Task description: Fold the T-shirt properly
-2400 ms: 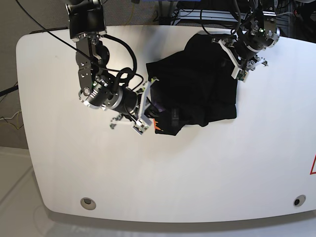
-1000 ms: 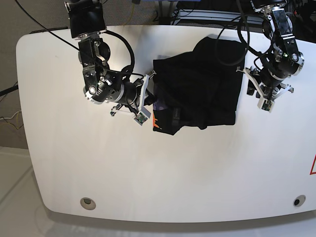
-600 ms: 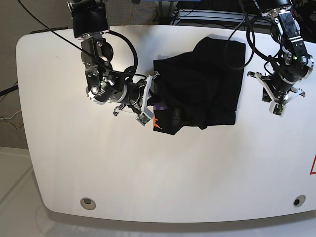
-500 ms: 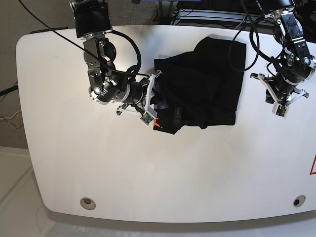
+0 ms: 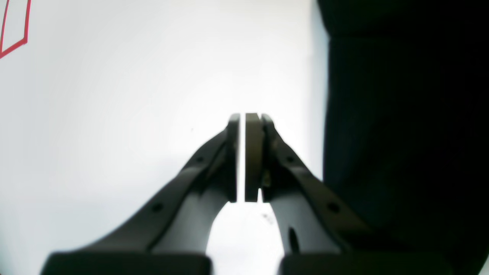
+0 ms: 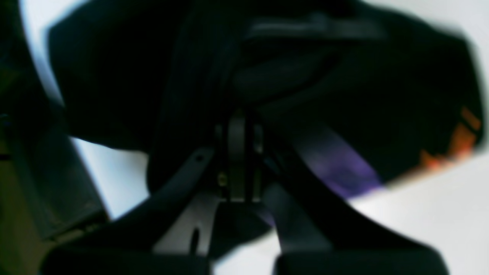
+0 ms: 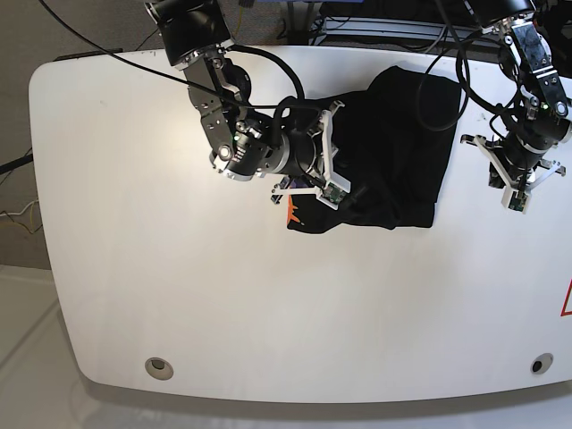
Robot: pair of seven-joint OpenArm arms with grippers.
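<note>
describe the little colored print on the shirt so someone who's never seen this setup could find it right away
Start at the white table and find the T-shirt, a black heap in its far middle. Go to the heap's near-left corner, just below the right gripper. There the print shows as an orange patch with a bit of purple above it, the only color on the otherwise plain black cloth.

My right wrist view is blurred throughout: the T-shirt (image 6: 344, 76) fills it as a dark smear, and I cannot tell whether cloth sits between the tips of my right tool (image 6: 237, 152). In the base view that tool (image 7: 332, 179) covers part of the shirt's left side, leaving the orange print in view. My left wrist view cuts the shirt (image 5: 405, 114) off at its right edge and the red marking (image 5: 15, 26) on the tabletop (image 5: 114, 76) at the left.
</note>
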